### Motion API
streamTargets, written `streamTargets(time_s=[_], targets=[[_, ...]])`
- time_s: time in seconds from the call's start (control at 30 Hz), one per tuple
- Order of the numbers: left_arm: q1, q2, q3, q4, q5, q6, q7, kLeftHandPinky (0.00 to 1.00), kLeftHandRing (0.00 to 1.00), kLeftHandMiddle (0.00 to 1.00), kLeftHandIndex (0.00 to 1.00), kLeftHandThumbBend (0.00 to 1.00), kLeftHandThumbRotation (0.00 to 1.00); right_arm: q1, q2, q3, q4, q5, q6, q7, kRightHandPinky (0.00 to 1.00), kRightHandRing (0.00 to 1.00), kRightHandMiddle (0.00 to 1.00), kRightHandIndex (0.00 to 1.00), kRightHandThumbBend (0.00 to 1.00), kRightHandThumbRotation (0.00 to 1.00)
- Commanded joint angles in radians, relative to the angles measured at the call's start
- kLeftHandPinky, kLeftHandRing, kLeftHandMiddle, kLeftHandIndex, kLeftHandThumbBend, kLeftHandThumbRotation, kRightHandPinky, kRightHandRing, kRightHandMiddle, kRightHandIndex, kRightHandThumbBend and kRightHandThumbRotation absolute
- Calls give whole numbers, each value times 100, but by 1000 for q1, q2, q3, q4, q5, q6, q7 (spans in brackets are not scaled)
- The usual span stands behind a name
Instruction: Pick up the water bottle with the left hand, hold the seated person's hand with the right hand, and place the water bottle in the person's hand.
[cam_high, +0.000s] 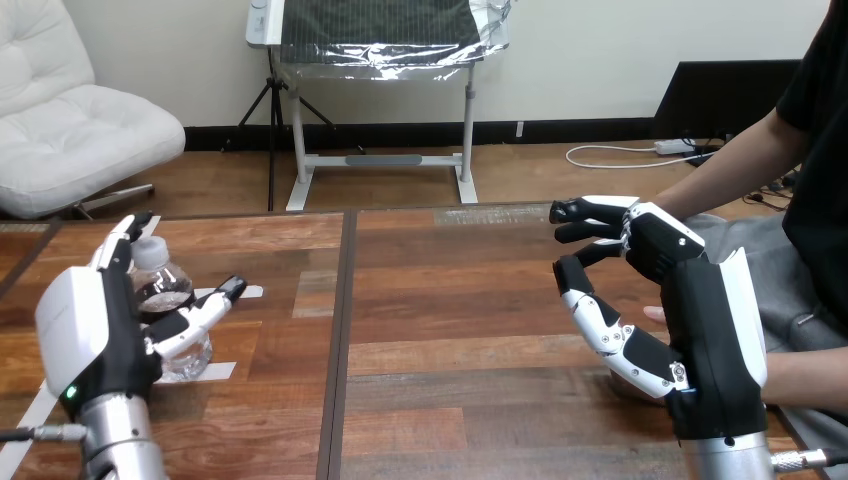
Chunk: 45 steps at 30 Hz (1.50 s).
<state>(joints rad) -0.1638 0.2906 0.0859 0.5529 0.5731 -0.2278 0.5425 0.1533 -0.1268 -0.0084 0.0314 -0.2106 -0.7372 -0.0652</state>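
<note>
The first step is in hand: the grasp on the bottle is being set but is judged not yet closed. Nearest, the robot's left hand (95, 335) is seen low on the brown wooden worktop (450, 330), its fingers (125, 240) released and nearly straight, the thumb spread wide. Between those fingers and the thumb the small clear plastic water bottle with a white cap and dark label band (160, 285) is stood upright on the worktop, bracketed closely and not lifted. A closing of the fingers round the bottle's body is called for next, then a straight lift.

The robot's right hand (700, 300) is raised over the worktop. Just behind it the person's hand (654, 314) is partly hidden. Whether it is gripped cannot be told. The bottle is judged light, smooth and easily tipped.
</note>
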Motion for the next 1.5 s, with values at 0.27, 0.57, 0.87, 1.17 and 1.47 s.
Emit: streamTargets(time_s=[0.27, 0.57, 0.87, 1.17, 1.47], targets=[[-135, 44, -42, 113, -11, -3, 36, 79, 84, 84, 85, 93, 48, -73, -15, -11, -8, 5, -11, 8, 52, 64, 69, 63, 37, 16], [-174, 60, -67, 182, -10, 0, 53, 80, 84, 84, 85, 93, 51, -75, -17, -11, -6, 9, -13, 11, 51, 63, 69, 63, 37, 15], [-210, 71, -85, 253, -14, 10, 56, 81, 85, 85, 87, 93, 54, -75, -16, -13, -9, 15, -10, 13, 52, 64, 69, 63, 38, 15], [-228, 77, -98, 292, -25, 10, 67, 82, 85, 85, 87, 91, 52, -82, -17, -16, -1, 20, -23, 11, 51, 63, 69, 63, 38, 14], [-227, 78, -100, 298, -39, 15, 66, 81, 85, 84, 86, 89, 48, -84, -20, -18, 1, 22, -25, 13, 50, 62, 69, 62, 38, 13]])
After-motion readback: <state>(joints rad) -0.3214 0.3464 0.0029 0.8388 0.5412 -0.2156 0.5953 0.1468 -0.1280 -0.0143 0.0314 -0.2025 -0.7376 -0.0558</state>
